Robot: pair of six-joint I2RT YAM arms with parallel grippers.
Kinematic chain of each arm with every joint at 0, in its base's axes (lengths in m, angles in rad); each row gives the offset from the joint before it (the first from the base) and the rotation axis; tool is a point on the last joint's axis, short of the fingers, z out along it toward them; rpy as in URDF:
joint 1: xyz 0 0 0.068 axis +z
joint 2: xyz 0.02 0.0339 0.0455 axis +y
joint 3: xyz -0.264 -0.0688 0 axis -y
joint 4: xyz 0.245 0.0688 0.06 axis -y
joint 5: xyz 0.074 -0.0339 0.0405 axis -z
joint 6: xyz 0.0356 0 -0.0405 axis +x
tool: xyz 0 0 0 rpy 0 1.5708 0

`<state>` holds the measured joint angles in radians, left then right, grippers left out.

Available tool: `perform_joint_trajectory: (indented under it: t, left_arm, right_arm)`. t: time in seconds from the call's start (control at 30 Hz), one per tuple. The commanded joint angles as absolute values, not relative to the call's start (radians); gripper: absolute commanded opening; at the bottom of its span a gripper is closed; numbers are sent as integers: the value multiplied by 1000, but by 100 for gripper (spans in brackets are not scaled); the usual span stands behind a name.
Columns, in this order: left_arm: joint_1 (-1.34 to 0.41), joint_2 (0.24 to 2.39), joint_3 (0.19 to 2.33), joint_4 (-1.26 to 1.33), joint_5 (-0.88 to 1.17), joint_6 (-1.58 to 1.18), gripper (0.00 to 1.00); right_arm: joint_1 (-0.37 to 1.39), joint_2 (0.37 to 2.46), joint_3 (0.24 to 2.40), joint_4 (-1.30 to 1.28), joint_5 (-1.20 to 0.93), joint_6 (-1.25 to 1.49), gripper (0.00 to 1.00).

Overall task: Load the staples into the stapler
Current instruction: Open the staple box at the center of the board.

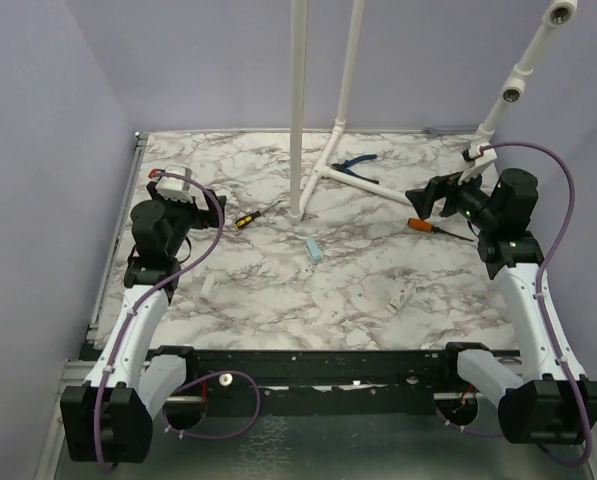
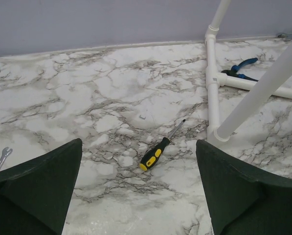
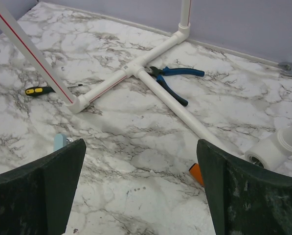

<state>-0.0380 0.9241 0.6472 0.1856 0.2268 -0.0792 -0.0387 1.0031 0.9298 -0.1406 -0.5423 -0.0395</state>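
The stapler (image 1: 314,250), small and pale blue-green, lies near the middle of the marble table (image 1: 278,300). In the right wrist view one corner of the stapler (image 3: 60,142) peeks out behind my left finger. Two small pale pieces (image 1: 402,295) (image 1: 209,287) lie nearer the front; I cannot tell whether either is the staples. My left gripper (image 1: 175,187) (image 2: 138,147) hovers open at the far left, well away from the stapler. My right gripper (image 1: 430,198) (image 3: 141,144) hangs open at the far right, with nothing between its fingers.
A white PVC pipe frame (image 1: 323,165) stands at the back centre. Blue pliers (image 3: 172,78) lie beside it. A yellow-handled screwdriver (image 2: 153,155) lies ahead of the left gripper. An orange-handled screwdriver (image 1: 423,226) lies under the right one. A small wrench (image 2: 1,159) lies far left.
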Motion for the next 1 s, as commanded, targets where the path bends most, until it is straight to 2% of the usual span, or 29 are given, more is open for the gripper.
perform_joint_trajectory:
  t: [0.0,0.4,0.5,0.63,0.77,0.97]
  left_arm:
    - [-25,936,644,195,217,-62,99]
    - [-17,943,660,159,223,-44,99]
    - [-17,949,683,118,240,-18,99]
    - [-17,984,716,71,289,22,99]
    - [-17,1016,725,53,357,41,99]
    - [-17,1070,734,42,373,29,99]
  right_arm:
    - [-40,1009,917,-125,-539,-51,100]
    - [-40,990,895,-162,-667,-227,100]
    - [-40,992,910,-320,-774,-410,100]
    - [-40,1016,921,-687,-875,-874,100]
    - [-40,1038,881,-928,-811,-1185,100]
    - [-37,1057,824,-1108,-701,-1503,100]
